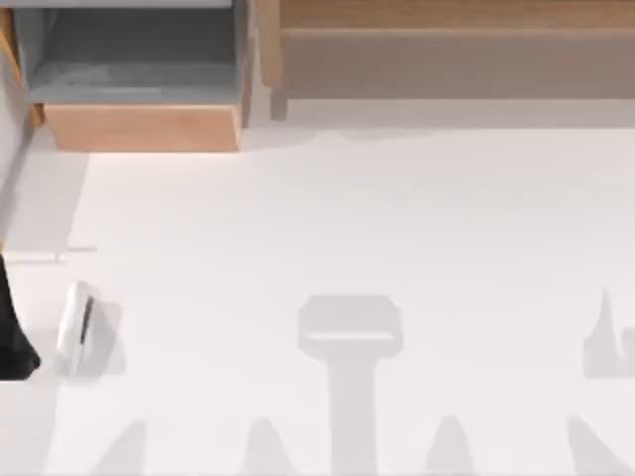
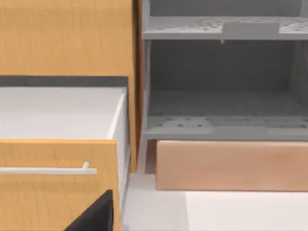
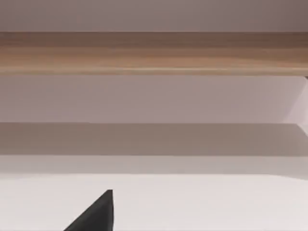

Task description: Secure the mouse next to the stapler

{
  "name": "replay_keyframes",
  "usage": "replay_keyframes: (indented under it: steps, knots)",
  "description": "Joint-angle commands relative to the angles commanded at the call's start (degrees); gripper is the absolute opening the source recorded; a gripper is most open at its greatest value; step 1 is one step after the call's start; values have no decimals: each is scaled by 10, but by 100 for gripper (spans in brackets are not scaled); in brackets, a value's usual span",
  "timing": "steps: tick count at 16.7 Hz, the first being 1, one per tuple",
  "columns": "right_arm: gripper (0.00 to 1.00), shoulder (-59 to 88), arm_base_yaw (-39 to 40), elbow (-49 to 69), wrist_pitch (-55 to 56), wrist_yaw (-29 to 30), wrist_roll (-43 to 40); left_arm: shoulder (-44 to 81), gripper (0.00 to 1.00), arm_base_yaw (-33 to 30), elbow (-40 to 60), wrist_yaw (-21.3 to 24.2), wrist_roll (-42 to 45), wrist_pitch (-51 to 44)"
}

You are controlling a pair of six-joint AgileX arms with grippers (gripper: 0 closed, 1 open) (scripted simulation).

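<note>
The mouse (image 1: pixel 77 322), small, glossy white and oval with a dark stripe down its middle, lies on the white table near the left edge. Just to its left, a dark shape (image 1: pixel 12 332) is cut off by the edge of the top view; I cannot tell whether it is the stapler. A dark fingertip (image 2: pixel 96 214) of my left gripper shows in the left wrist view, facing a wooden drawer. A dark fingertip (image 3: pixel 96 211) of my right gripper pokes into the right wrist view above the bare tabletop.
A wooden cabinet with grey shelves (image 1: pixel 139 59) stands at the back left, with a drawer (image 2: pixel 57 178) and its pale bar handle pulled out. A long wooden shelf (image 1: pixel 446 50) runs along the back right. A flat grey T-shaped shadow (image 1: pixel 349 342) lies mid-table.
</note>
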Motion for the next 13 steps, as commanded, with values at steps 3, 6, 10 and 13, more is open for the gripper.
replay_keyframes:
  steps: [3, 6, 10, 13]
  knots:
    - [100, 0, 0, 0, 0, 0, 0, 4, 100, 2, 5, -1, 2, -3]
    - [100, 0, 0, 0, 0, 0, 0, 47, 100, 22, 54, -8, 20, -32]
    - [100, 0, 0, 0, 0, 0, 0, 166, 100, 65, 191, -27, 59, -113]
    - [100, 0, 0, 0, 0, 0, 0, 291, 100, 98, 329, -44, 91, -195]
